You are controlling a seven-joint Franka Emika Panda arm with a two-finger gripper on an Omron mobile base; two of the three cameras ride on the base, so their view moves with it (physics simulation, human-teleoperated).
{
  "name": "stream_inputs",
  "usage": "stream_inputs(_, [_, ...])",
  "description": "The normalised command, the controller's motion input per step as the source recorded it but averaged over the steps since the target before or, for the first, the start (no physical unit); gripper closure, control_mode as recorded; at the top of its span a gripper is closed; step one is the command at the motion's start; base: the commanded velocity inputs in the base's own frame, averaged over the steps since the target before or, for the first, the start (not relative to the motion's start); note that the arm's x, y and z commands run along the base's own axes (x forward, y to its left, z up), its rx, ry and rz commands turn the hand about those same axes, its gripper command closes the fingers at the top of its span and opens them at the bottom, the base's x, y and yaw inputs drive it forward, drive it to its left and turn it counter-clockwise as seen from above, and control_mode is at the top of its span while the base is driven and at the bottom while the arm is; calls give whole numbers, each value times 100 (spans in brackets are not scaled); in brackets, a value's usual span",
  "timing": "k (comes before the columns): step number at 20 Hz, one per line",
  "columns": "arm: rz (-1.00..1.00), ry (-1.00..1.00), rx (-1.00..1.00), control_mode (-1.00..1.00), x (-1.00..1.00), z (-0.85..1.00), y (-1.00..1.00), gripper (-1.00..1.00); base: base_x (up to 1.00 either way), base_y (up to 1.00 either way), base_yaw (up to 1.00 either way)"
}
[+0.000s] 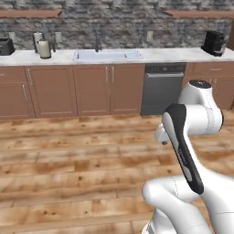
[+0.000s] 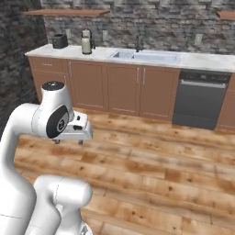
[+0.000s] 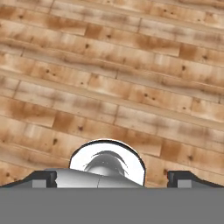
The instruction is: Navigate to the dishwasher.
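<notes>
Gripper points down at the wooden floor, fingers spread wide at the hand view's bottom corners, holding and touching nothing. Dishwasher stands right of centre under the counter, well apart from the arm.

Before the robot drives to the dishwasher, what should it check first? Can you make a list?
1. Dishwasher in sight, under the counter right of the sink: ok.
2. Wooden floor between robot and dishwasher free of obstacles: ok.
3. Dishwasher door closed, so nothing sticks out into the path: ok.
4. Pincer carrying nothing: ok, its tips stand wide apart over bare floor.
5. Arm folded close to the base for driving: ok.
6. Robot already near enough to the dishwasher: not ok, a stretch of floor lies between.
</notes>
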Motion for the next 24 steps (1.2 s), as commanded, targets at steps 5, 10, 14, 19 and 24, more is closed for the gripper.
stream_inputs(5, [0, 0, 0, 100, 0, 0, 0, -100, 100, -19, 0])
stream_inputs(10, [0, 0, 0, 100, 0, 0, 0, -100, 100, -41, 0])
stream_inputs(14, [0, 0, 0, 100, 0, 0, 0, -100, 100, -48, 0])
stream_inputs(19, [0, 0, 0, 100, 0, 0, 0, -100, 100, -59, 0])
stream_inputs(24, [0, 0, 0, 100, 0, 0, 0, -100, 93, -75, 0])
